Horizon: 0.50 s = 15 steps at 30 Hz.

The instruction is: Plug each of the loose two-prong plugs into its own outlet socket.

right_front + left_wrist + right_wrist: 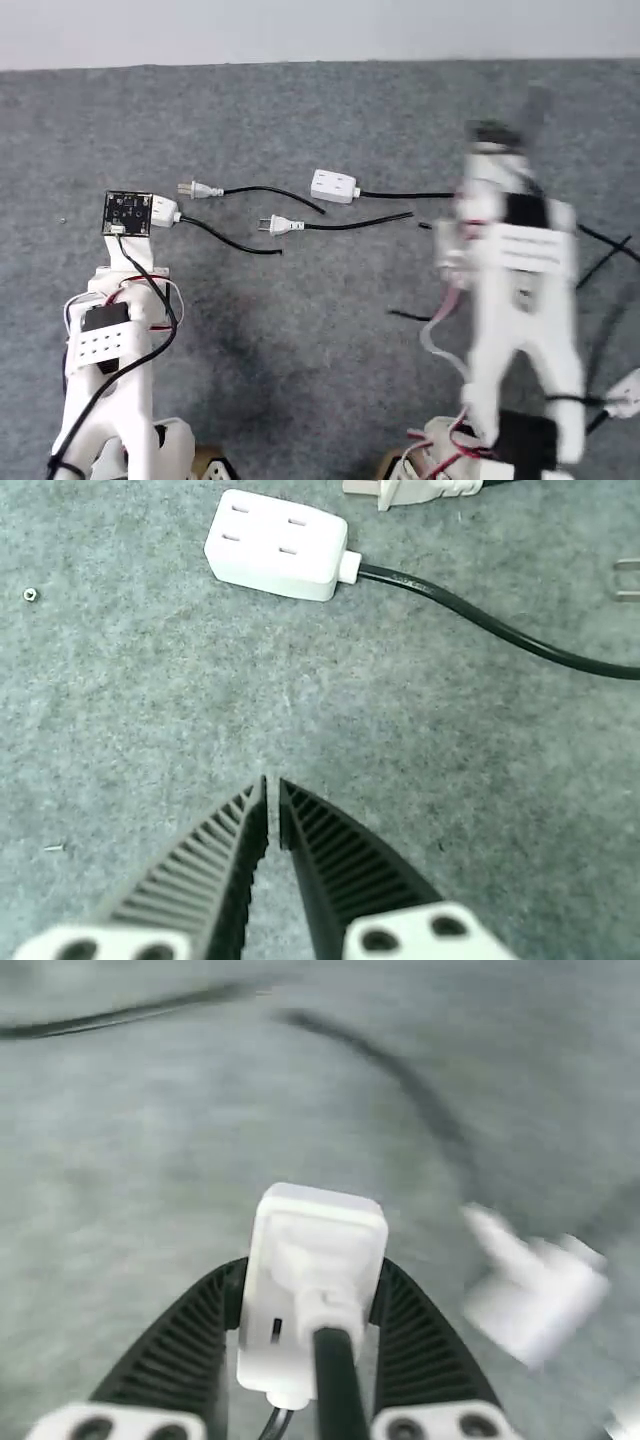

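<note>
Clenched in the right claw [312, 1272] is a white outlet socket [318, 1230], held over the counter [120, 1160], its cord [335, 1380] running back toward the wrist. The left claw [272, 785] is pressed together on nothing, near a second socket [280, 545]. A far plug [200, 189] and a near plug [280, 226] lie loose. If snagged by the trailing cord, they could be dragged askew; the gripped socket could be twisted under pressure.
</note>
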Each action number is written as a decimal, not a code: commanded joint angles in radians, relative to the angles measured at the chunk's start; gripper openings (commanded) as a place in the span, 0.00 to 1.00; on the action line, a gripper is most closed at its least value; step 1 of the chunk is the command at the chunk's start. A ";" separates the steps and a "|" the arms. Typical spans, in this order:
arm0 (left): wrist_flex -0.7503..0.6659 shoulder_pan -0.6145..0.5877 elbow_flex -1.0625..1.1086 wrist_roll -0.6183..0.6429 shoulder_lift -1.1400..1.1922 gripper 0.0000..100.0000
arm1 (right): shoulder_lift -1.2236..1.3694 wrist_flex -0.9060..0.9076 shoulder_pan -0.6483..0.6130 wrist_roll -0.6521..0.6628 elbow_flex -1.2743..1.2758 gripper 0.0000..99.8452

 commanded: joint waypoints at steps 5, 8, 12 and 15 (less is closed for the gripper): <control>-0.023 -0.002 -0.045 0.006 -0.020 0.01 | -0.050 -0.213 0.461 0.209 0.155 0.01; -0.023 0.000 -0.038 0.006 -0.020 0.01 | -0.050 -0.262 0.496 0.276 0.218 0.02; -0.023 0.000 -0.036 0.006 -0.020 0.02 | -0.051 -0.243 0.513 0.284 0.229 0.14; -0.023 0.000 -0.036 0.006 -0.020 0.02 | -0.062 -0.219 0.499 0.284 0.222 0.24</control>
